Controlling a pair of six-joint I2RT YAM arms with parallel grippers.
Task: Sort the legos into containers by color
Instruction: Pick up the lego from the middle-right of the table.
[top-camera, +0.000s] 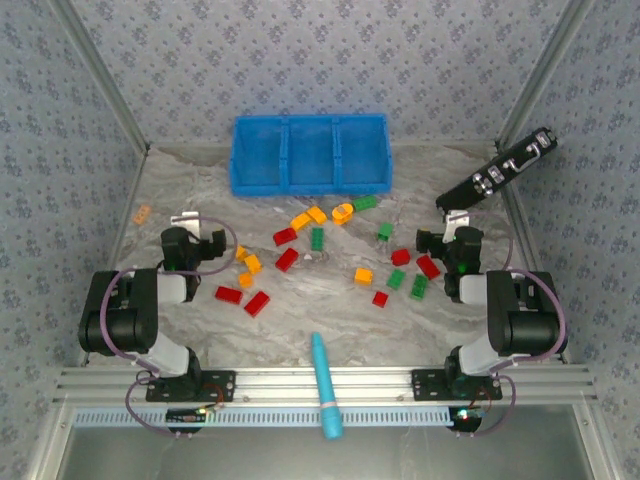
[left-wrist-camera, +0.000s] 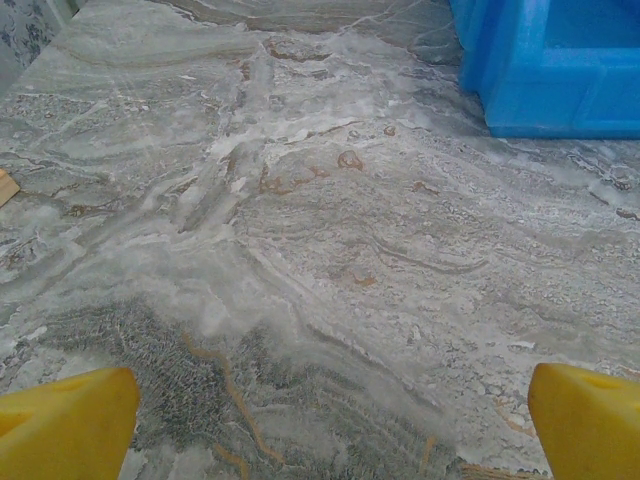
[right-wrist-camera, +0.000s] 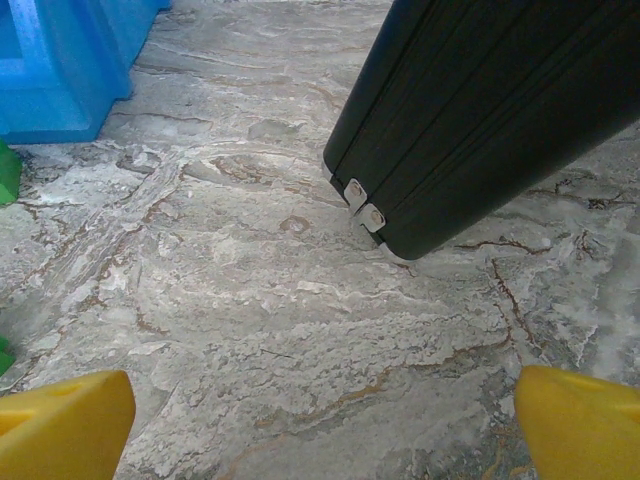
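Note:
Red, green and orange-yellow legos lie scattered over the middle of the marble table, among them a red one (top-camera: 287, 259), a green one (top-camera: 316, 238) and an orange one (top-camera: 363, 274). The blue three-compartment bin (top-camera: 310, 153) stands at the back, with nothing inside that I can see. My left gripper (top-camera: 195, 224) hovers left of the bricks, open (left-wrist-camera: 335, 430), with bare table between its yellow fingers (left-wrist-camera: 65, 425). My right gripper (top-camera: 455, 222) is to their right, open (right-wrist-camera: 325, 425) over bare table. A bin corner (left-wrist-camera: 550, 70) (right-wrist-camera: 60, 70) appears in both wrist views.
A long black device (top-camera: 497, 172) (right-wrist-camera: 480, 110) lies tilted at the back right, just ahead of my right gripper. A teal pen (top-camera: 324, 385) rests at the near edge. One orange brick (top-camera: 142, 213) lies apart at the far left. Green bricks (right-wrist-camera: 8, 170) edge the right wrist view.

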